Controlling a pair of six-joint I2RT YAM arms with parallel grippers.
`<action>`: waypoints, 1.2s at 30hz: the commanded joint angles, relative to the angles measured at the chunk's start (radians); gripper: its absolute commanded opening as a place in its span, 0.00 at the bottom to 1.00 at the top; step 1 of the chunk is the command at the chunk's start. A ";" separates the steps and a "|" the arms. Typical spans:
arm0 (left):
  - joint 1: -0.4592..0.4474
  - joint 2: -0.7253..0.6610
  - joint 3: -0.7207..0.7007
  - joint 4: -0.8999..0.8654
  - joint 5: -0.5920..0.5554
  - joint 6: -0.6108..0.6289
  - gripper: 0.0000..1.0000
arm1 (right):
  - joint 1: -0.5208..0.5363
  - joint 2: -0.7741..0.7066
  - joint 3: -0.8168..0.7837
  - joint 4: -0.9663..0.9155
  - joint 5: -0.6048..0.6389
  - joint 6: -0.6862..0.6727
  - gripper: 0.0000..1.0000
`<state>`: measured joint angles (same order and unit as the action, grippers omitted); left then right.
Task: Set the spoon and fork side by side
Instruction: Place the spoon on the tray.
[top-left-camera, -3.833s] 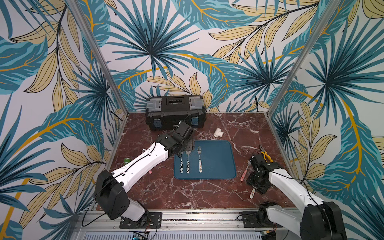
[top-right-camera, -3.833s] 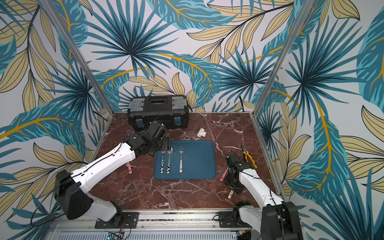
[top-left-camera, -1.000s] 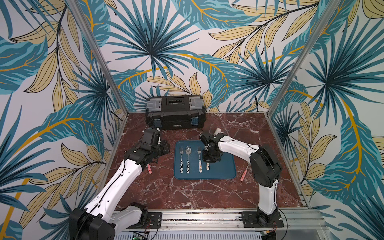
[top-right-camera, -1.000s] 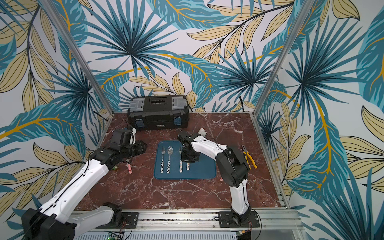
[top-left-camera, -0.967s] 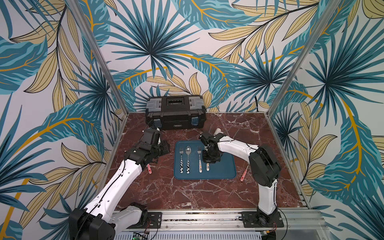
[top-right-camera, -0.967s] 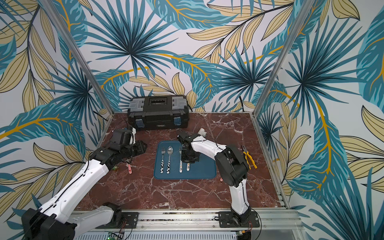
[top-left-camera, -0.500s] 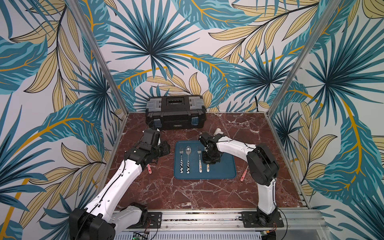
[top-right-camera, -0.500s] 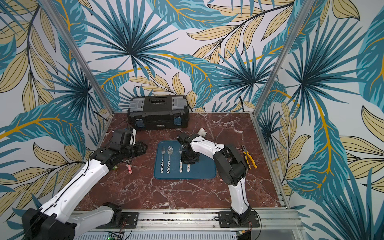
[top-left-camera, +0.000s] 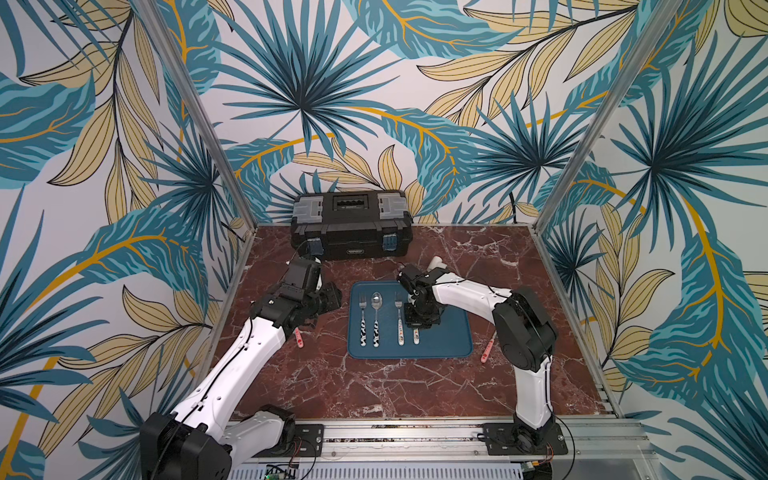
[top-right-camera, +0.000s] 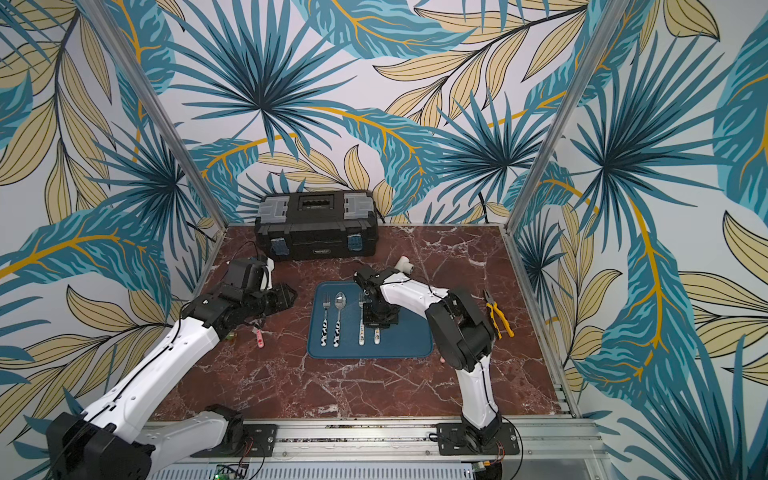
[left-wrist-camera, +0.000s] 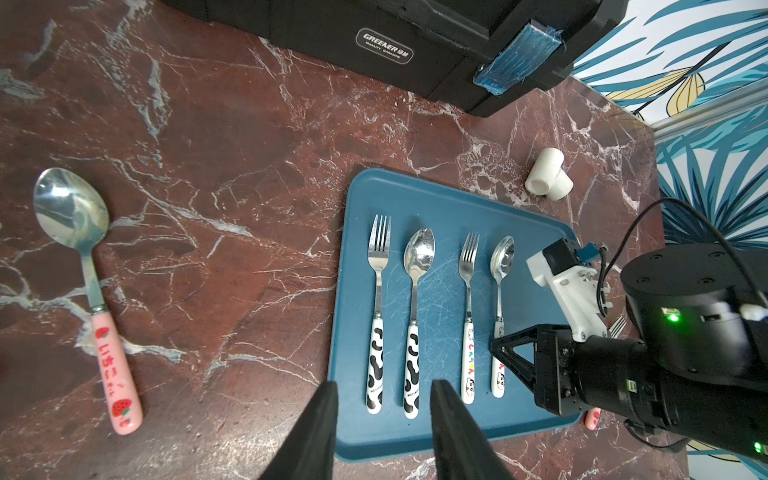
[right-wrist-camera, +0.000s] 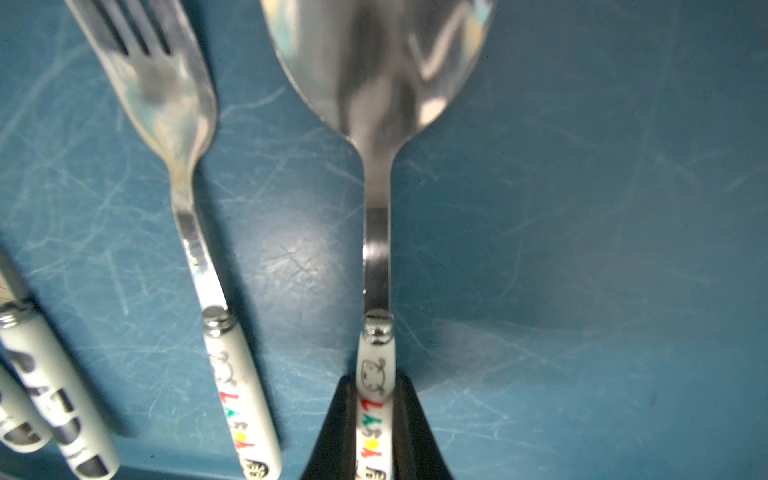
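On the blue tray (top-left-camera: 457, 345) a cartoon-handled fork (top-left-camera: 400, 320) lies straight. Right beside it and parallel lies the matching spoon (left-wrist-camera: 501, 262). My right gripper (top-left-camera: 417, 322) hangs low over the spoon's handle. In the right wrist view its black fingers (right-wrist-camera: 336, 424) press both sides of that white handle, so the gripper (right-wrist-camera: 374, 415) is shut on the spoon (right-wrist-camera: 376, 124), with the fork (right-wrist-camera: 174, 124) close by. My left gripper (left-wrist-camera: 384, 384) hovers left of the tray, open and empty.
A cow-patterned fork (left-wrist-camera: 378, 291) and spoon (left-wrist-camera: 417, 270) fill the tray's left half. A pink-handled spoon (left-wrist-camera: 93, 291) lies on the marble to the left. A black toolbox (top-left-camera: 351, 224) stands at the back, with a white pipe fitting (top-left-camera: 435, 262) behind the tray and yellow pliers (top-right-camera: 496, 313) at the right.
The right arm has come from the table's right side to the tray and now holds a spoon beside the fork. The left arm has drawn back leftwards. Over the last second, hardly any motion.
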<state>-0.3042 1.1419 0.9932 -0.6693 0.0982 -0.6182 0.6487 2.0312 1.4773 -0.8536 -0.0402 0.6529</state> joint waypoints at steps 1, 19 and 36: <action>0.009 0.007 -0.022 0.020 0.015 -0.003 0.42 | 0.000 0.025 -0.015 -0.016 -0.016 -0.016 0.11; 0.008 0.009 -0.020 0.016 0.025 -0.004 0.48 | 0.001 0.005 -0.032 -0.007 -0.021 0.024 0.28; 0.009 -0.002 -0.005 0.010 0.034 -0.008 0.48 | 0.000 -0.075 0.054 -0.044 0.013 0.014 0.33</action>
<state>-0.3038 1.1465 0.9932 -0.6693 0.1265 -0.6254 0.6487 2.0132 1.5047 -0.8661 -0.0448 0.6693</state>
